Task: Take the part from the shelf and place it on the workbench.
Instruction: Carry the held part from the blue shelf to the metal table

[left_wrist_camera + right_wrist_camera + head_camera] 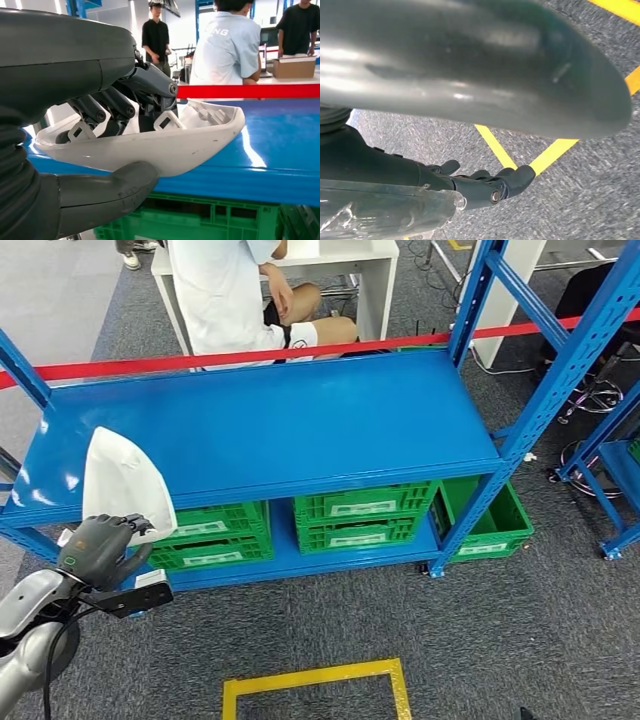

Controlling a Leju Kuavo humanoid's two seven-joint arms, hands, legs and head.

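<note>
The robot's left hand [102, 548] sits at the near left corner of the blue steel shelf [302, 425], and it holds the white moulded plastic part [121, 480], a curved shell with small tabs on its hollow side. In the left wrist view the dark fingers [113, 102] reach into the hollow of the shell while the thick grey thumb [109, 187] presses up against its smooth outer wall, so the part is pinched between them. The part's long axis runs straight out from the hand, away from the wrist and over the shelf's top board; its far tip lies beyond the fingertips. From the wrist camera the shell looks raised just above the blue board, though whether its underside touches the board I cannot tell.

Past the hand, under the top board, green plastic crates [355, 515] stand in a row. Behind the shelf runs a red barrier tape [302, 352], with a seated person [226, 290] beyond it.

The right hand [497, 182] hangs over grey carpet with yellow floor tape [546, 155]; its fingers look loosely extended with nothing in them.

The head view gives the part's place on the shelf; the wrist view alone gives the grip. No surface for set-down is visible, so the carry likely calls for a turn away from the shelf.
</note>
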